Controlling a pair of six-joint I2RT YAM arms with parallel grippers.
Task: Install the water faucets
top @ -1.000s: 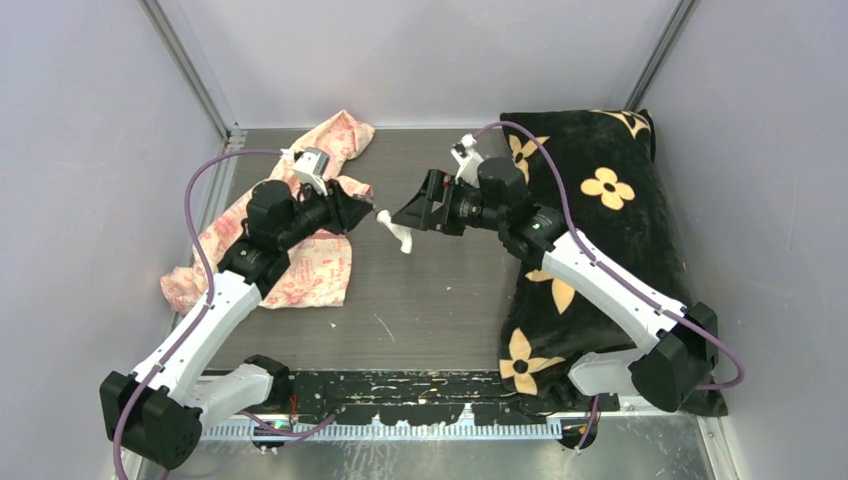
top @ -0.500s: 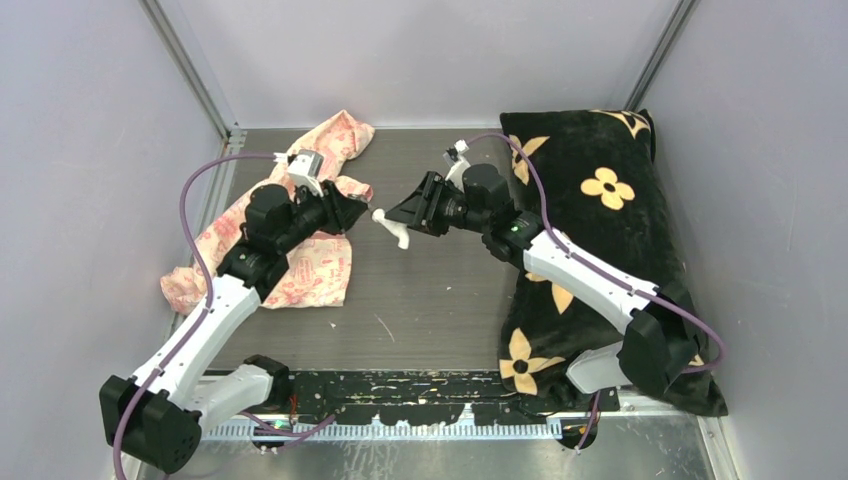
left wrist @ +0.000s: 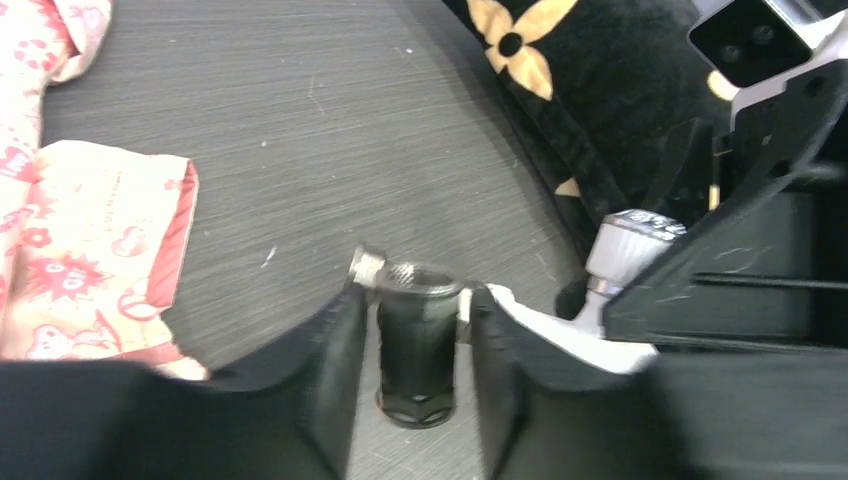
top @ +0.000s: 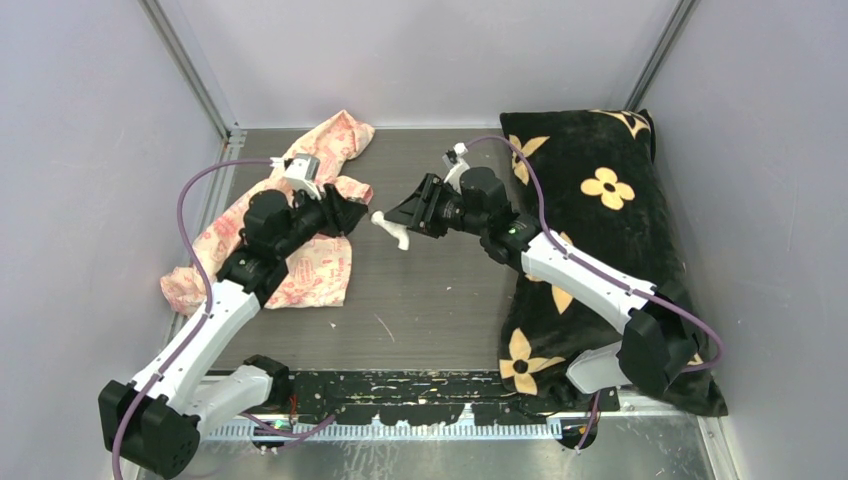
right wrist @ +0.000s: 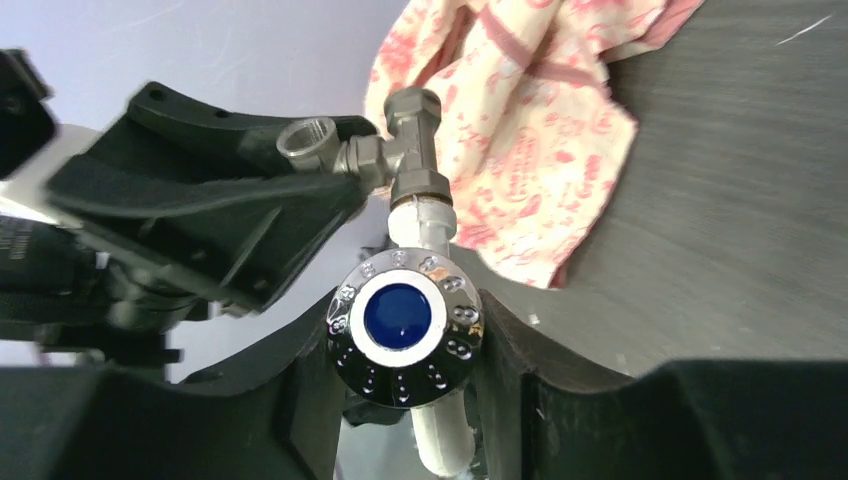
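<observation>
Grey-walled booth, dark ribbed counter [top: 420, 310], with a pink printed cloth [top: 320, 270] lying on the left and a black flowered cushion [top: 600, 190] on the right. The two arms are meeting in mid-air over the middle.

The left jaws are clamping the grey metal fitting [right wrist: 405, 150] by its body, which is leaving its threaded ports sticking out free. The right jaws are squeezing the white tap [top: 393, 230] on either side of its blue-centred knob [right wrist: 404, 326], so I'm guessing a wrist roll is meant to do the screwing.

In the right wrist view, the tap's stem is lining up with the fitting's lower port and seemingly touching it. Can't tell if any thread is biting. I'm reading this as the mating step, and any small tilt is risking a cross-thread.
</observation>
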